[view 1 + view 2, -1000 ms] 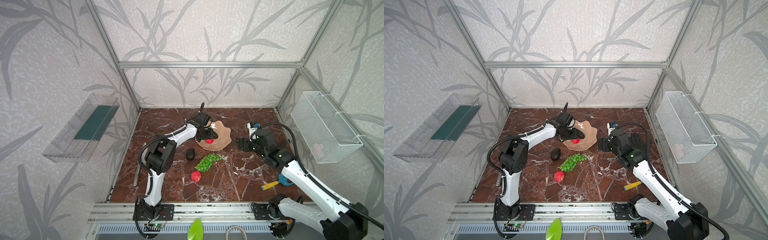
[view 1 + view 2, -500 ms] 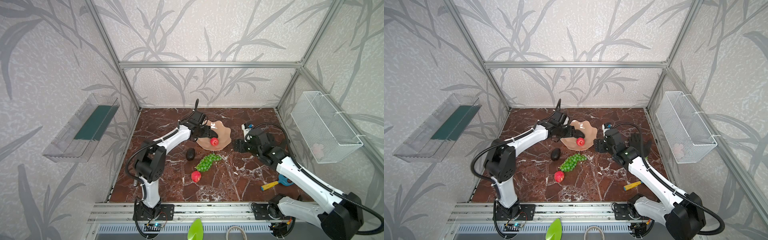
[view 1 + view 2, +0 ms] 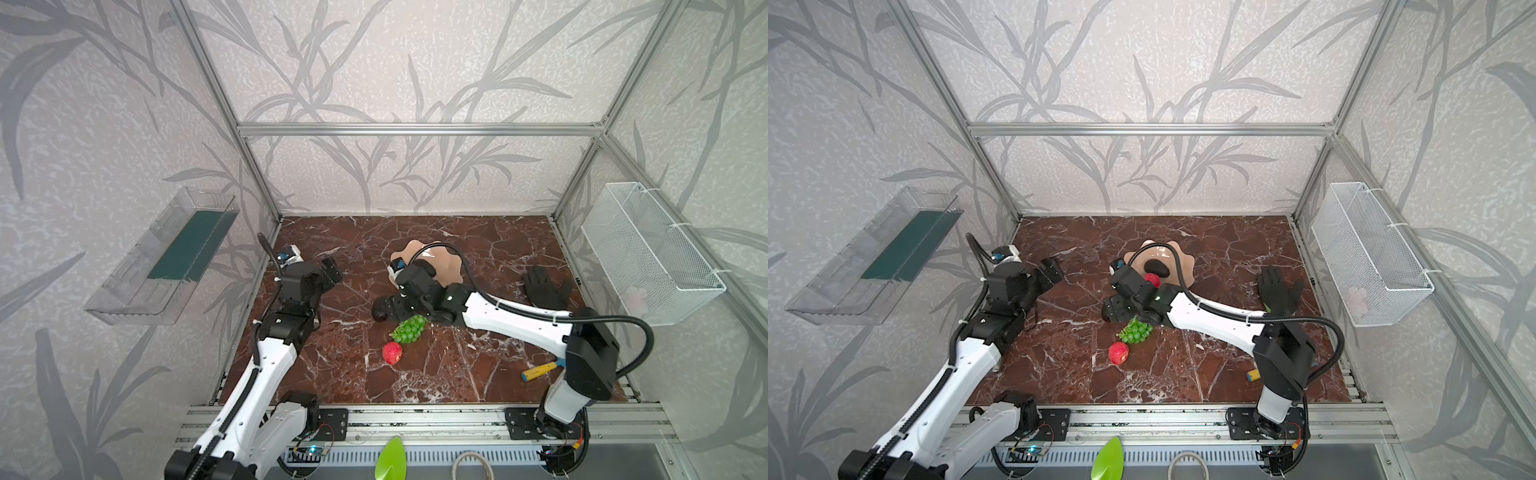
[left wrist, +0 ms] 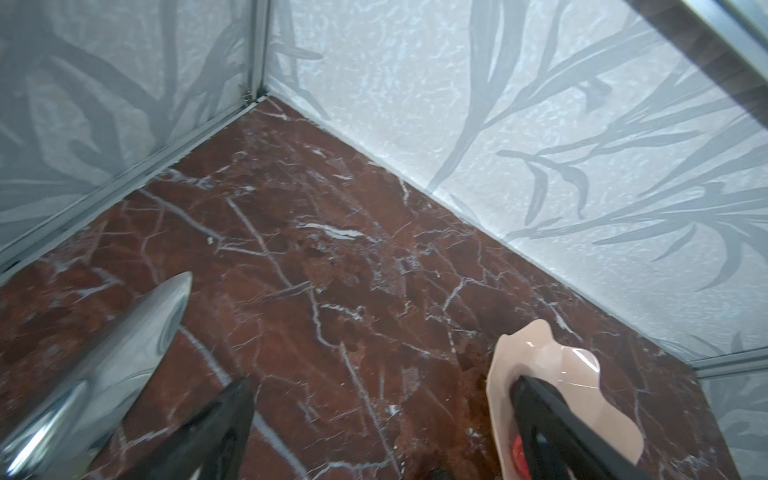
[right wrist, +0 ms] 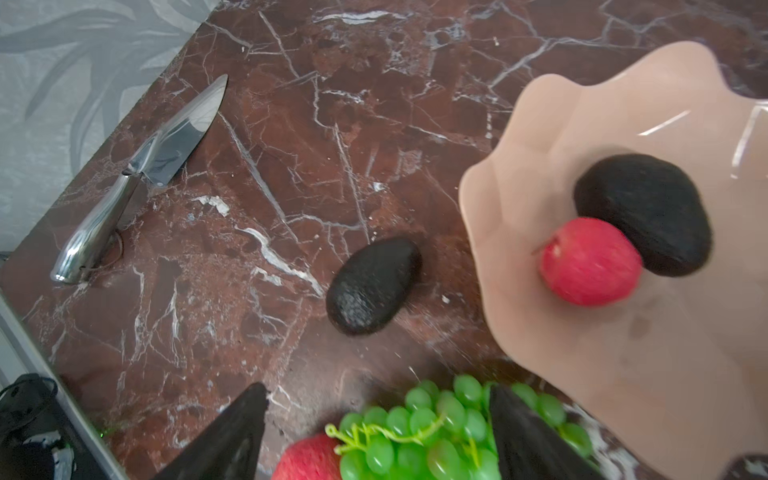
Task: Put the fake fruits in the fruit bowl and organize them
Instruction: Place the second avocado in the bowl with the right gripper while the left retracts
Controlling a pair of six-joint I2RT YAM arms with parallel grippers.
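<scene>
Fruit bowl (image 3: 1188, 259) sits on the marble table (image 3: 415, 232) a little past centre. Clock directions are read in the top views, 12 at the far wall. One avocado (image 3: 1156, 268) lies inside the bowl, long axis roughly 10-to-4; which end is the narrow one does not show there. Bowl strawberry (image 3: 1152, 279) touches that avocado at about 7 o'clock and is partly hidden by the right wrist. Loose avocado (image 5: 372, 286) lies on the table at 7 to 8 o'clock of the bowl, just clear of the rim, narrower end turned toward the bowl. In the top right view the right arm covers most of it. Grapes (image 3: 409, 329) lie at about 6 o'clock of the bowl, long axis about 8-to-2, with the 2 o'clock end tucked under the right arm. Loose strawberry (image 3: 392, 352) lies just beside the bunch at 7 o'clock, too small to tell which way its tip points. Right gripper (image 5: 377, 388) hangs low over the loose avocado and the grapes, fingers spread and clamping nothing. One finger overlaps the bunch in the wrist view; whether it touches is unclear. Left gripper (image 4: 382, 384) is at 9 o'clock of the bowl, well apart from it, fingers wide with nothing between them. Knife (image 5: 145, 174) lies near the left wall and cannot be made out in the top views. Black glove (image 3: 544, 286) lies at 3 o'clock of the bowl.
</scene>
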